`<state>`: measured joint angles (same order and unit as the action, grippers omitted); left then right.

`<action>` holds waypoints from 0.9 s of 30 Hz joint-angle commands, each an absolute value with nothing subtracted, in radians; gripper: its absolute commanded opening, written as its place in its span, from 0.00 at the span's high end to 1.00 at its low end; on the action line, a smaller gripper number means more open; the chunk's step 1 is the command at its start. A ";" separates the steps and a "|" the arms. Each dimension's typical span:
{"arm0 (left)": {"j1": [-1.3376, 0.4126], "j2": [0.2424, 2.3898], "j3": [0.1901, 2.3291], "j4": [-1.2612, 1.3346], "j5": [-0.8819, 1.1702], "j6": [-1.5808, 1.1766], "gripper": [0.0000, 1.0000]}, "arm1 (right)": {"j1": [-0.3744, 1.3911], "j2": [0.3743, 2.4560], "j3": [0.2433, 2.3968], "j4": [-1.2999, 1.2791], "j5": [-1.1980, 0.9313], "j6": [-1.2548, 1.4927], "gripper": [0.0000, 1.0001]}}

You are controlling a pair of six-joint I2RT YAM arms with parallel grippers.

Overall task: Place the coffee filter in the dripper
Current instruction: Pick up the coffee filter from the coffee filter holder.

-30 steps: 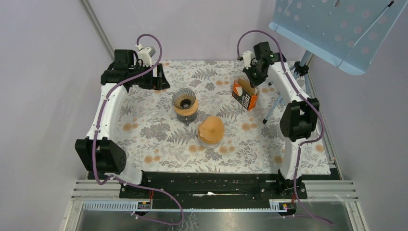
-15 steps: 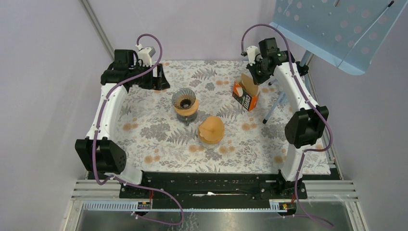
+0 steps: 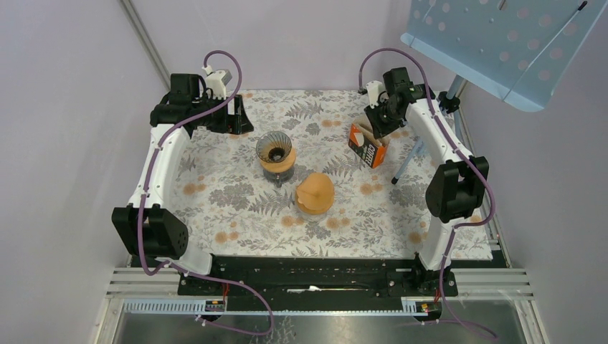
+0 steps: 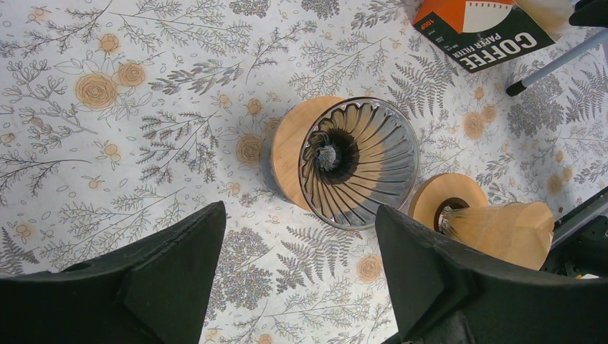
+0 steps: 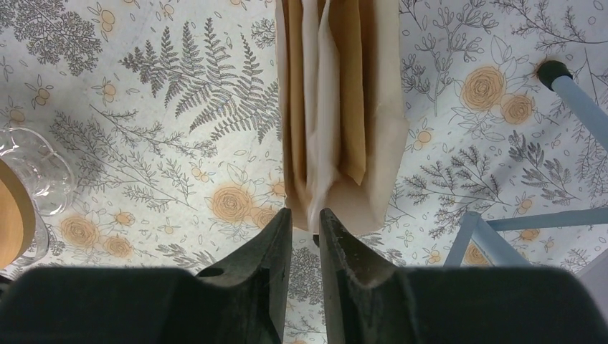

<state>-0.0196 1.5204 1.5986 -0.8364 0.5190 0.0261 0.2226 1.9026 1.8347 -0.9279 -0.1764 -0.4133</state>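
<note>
Floral cloth (image 3: 215, 208) covers the desk to its edges, and the strip along its near edge lies bare. The glass dripper (image 3: 274, 152) stands a little left of centre. A second dripper (image 3: 315, 192) lined with brown paper sits just beside it, nearer the front. The filter box (image 3: 368, 145) stands toward the far right corner, with a slanting stand leg (image 3: 405, 161) close on its right. A blue panel (image 3: 495, 43) overhangs that corner, so room is tight there.

Compared with half a second ago, the right pincer (image 3: 380, 122) has come back down over the box. The paper that stood tall above the box now sits lower. The left arm and both drippers have not moved.

In the right wrist view, the brown coffee filters (image 5: 337, 107) fan out straight ahead of the fingers (image 5: 276, 244), and their lower edge reaches the tips. The jaws stand a narrow slit apart. Whether they pinch any paper I cannot tell.

The left pincer (image 4: 297, 211) is spread wide, hanging near the far left corner with the glass dripper in view between its fingers and touching nothing.
</note>
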 commanded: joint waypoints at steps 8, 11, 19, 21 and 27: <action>-0.018 1.501 1.629 -0.795 0.531 0.041 0.17 | 0.232 1.856 1.823 -0.903 -0.177 -0.414 0.68; -0.020 1.503 1.629 -0.795 0.531 0.042 0.17 | 0.232 1.861 1.819 -0.893 -0.129 -0.435 0.65; -0.018 1.512 1.628 -0.796 0.537 0.038 0.16 | 0.232 1.933 1.836 -0.893 -0.103 -0.463 0.61; -0.018 1.509 1.627 -0.795 0.535 0.039 0.16 | 0.232 1.956 1.836 -0.891 -0.098 -0.468 0.61; -0.019 1.508 1.626 -0.795 0.531 0.040 0.15 | 0.234 1.993 1.800 -0.885 -0.107 -0.475 0.64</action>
<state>-0.0196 1.5204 1.5986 -0.8364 0.5194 0.0269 0.2230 1.9778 1.8198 -0.8986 -0.1162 -0.4557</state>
